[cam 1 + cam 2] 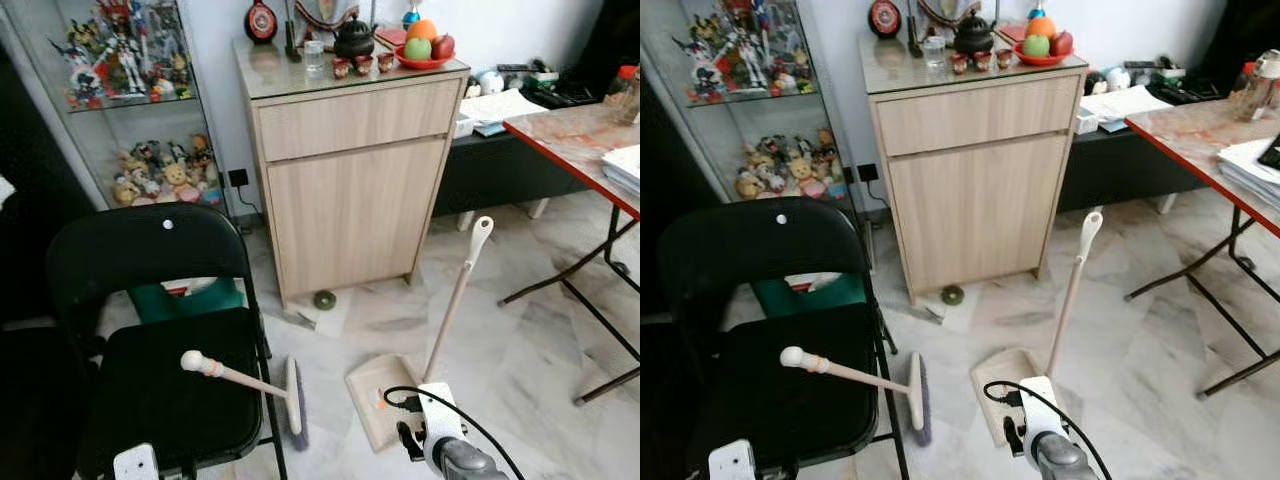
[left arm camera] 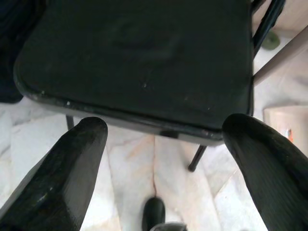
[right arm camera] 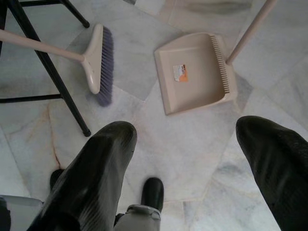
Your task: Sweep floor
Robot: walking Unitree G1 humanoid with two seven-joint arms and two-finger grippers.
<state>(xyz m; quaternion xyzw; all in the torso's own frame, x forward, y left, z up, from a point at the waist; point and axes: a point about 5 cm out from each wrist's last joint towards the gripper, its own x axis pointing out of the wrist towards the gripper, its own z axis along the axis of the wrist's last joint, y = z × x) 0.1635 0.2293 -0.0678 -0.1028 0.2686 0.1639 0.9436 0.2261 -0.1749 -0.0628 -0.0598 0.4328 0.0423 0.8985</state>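
Head views: marble floor (image 1: 520,360) w/ a beige broom (image 1: 262,385) leaning on a black folding chair (image 1: 150,300). Its handle end rests over the seat, brush head on the floor beside the chair's front leg. Just beside it, to the robot's right, a beige dustpan (image 1: 378,395) sits flat on the floor, long handle rising tilted toward a wooden cabinet (image 1: 345,180). Cabinet top holds a teapot (image 1: 354,40), small cups and a red plate of fruit (image 1: 424,48). A small round dark item (image 1: 324,299) lies on the floor at the cabinet's foot, next to a pale sheet. Glass case w/ figurines (image 1: 130,60) stands behind the chair; a red-edged table (image 1: 580,140) on black legs on the robot's right. Right arm's wrist shows low, over the dustpan's near edge; left arm's wrist low at the chair seat's near edge. Fingers can't be told from here.

L wrist view: left gripper (image 2: 163,163) hangs above the chair seat's front edge, its two black fingers (image 2: 62,173) spread wide, nothing between them. Floor and a chair leg below; corner of the dustpan at the edge.

R wrist view: right gripper (image 3: 192,168) hovers over bare floor, fingers (image 3: 98,178) wide apart, holding nothing. Beyond them lie the dustpan w/ an orange label inside, and the broom head w/ purple bristles, near each other but apart.
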